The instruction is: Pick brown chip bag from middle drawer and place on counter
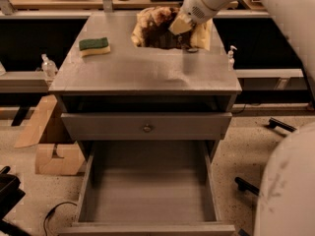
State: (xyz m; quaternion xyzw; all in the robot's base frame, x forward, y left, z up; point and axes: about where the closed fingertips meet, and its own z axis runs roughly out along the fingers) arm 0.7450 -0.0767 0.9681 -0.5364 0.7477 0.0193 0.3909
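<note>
The brown chip bag [156,29] is dark and crinkly with tan ends. It hangs over the far part of the counter [138,70], right of middle. My gripper [179,25] comes in from the upper right on a white arm and is shut on the bag's right side. Whether the bag touches the counter I cannot tell. The middle drawer [147,193] is pulled out at the bottom of the view, and its grey floor is bare.
A green-and-yellow sponge [94,45] lies on the counter's far left. The drawer front with a round knob [146,128] is closed above the open drawer. Small bottles stand at left [48,66] and right [230,57]. Cardboard boxes [51,149] sit on the floor at left.
</note>
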